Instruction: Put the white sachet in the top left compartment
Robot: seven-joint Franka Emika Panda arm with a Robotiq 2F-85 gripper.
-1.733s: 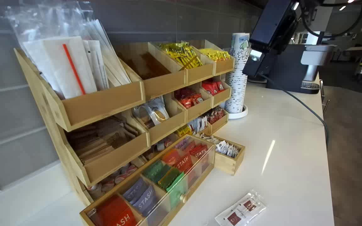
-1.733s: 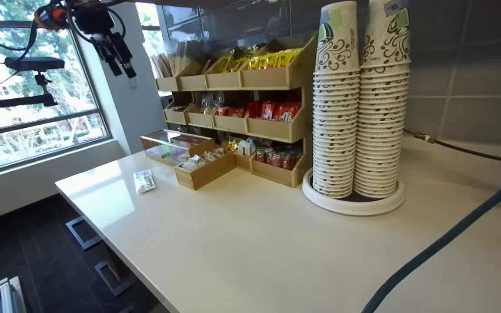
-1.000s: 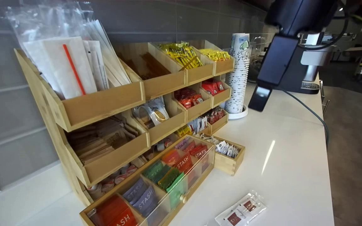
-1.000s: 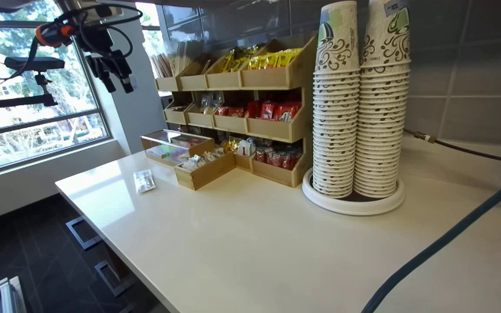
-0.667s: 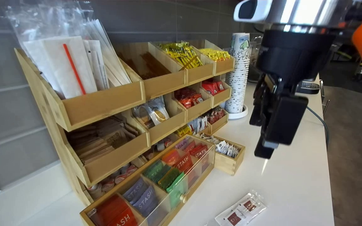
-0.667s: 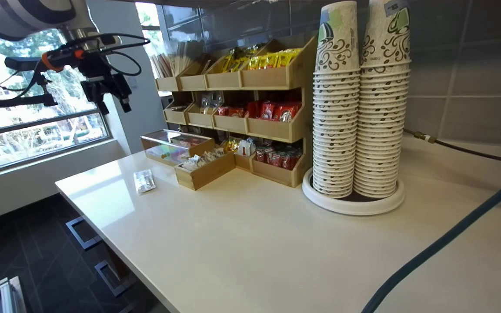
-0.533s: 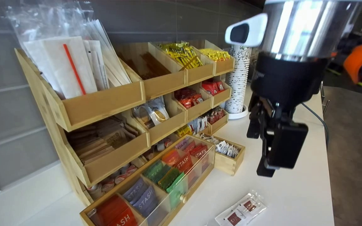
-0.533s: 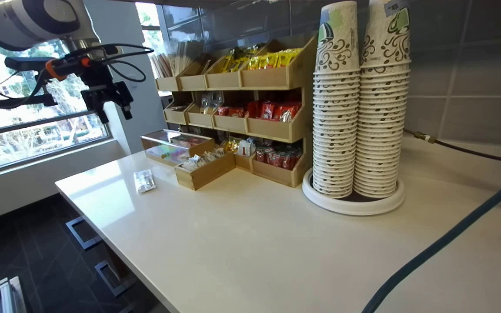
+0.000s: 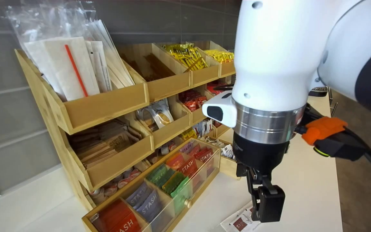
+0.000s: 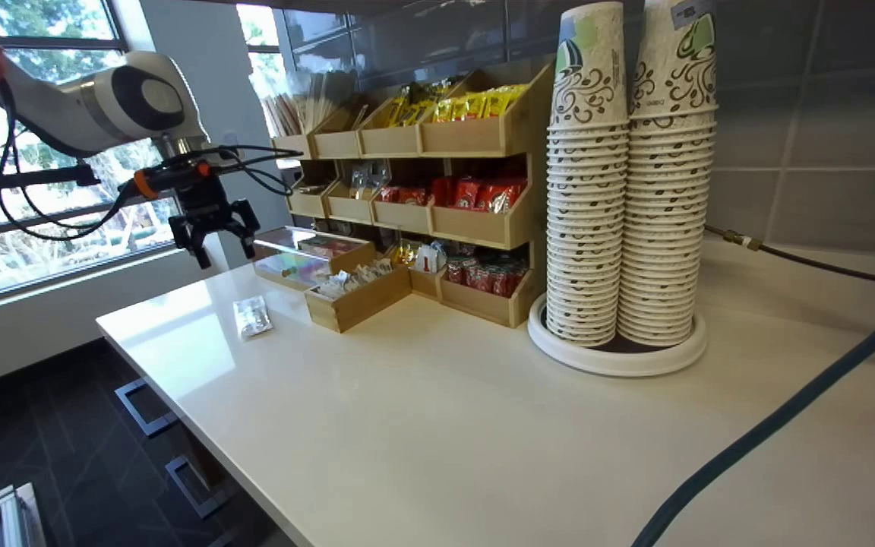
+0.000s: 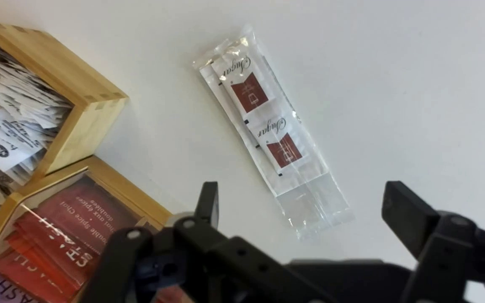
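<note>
Wrist view. The white sachet (image 11: 263, 118) is lying flat and aslant on the desk (image 11: 394, 84), its clear, unfilled end pointing into the gap of the tool (image 11: 303, 206), whose jaws are standing wide apart and gripping nothing. Closing here would probably be catching only that limp end, leaving the filled part sagging or slipping free. The tea box (image 11: 131, 191) is sitting near one side of the tool, so a sideways drift could be knocking it.

In an exterior view, the tool (image 10: 227, 258) is hanging above the desk, apart from the sachet. Stopping high could be leaving the pads skidding over thin film; pressing low could be jamming the fingertips against the desk itself.

In an exterior view, the top left compartment (image 9: 105, 109) is holding upright clear bags (image 9: 60, 54). Their crowding could be deflecting the sachet on release, and the front lip could be snagging it if it is drooping from a one-end grip.
</note>
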